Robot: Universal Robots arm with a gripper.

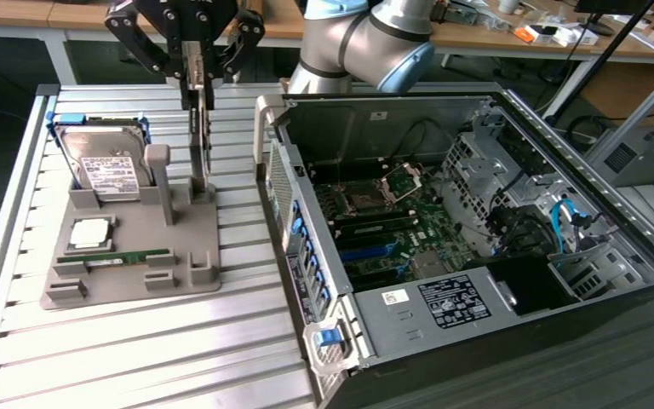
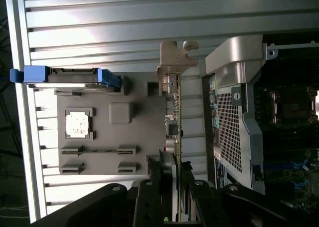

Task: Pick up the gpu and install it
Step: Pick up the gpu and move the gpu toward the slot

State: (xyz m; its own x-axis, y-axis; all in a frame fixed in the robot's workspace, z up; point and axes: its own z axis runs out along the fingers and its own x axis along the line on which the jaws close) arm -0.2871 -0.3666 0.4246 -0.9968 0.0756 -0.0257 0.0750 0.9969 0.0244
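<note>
The gpu (image 1: 200, 128) is a thin card seen edge-on, standing upright over the back right of the grey holder (image 1: 191, 256). Its lower edge is level with the holder's two posts; I cannot tell whether it still rests in them. My gripper (image 1: 197, 64) is above the holder, shut on the card's top edge. In the wrist view the gpu (image 2: 174, 112) runs away from my gripper (image 2: 173, 187), with a finger (image 2: 152, 187) on either side and its metal bracket (image 2: 177, 57) at the far end.
On the holder are a silver hard drive (image 1: 106, 162), a processor chip (image 1: 91, 232) and a green memory stick (image 1: 129, 256). The open computer case (image 1: 304, 170) lies at the exterior view's right, its motherboard (image 1: 384, 230) exposed. All of it rests on a slatted metal table (image 1: 134, 349).
</note>
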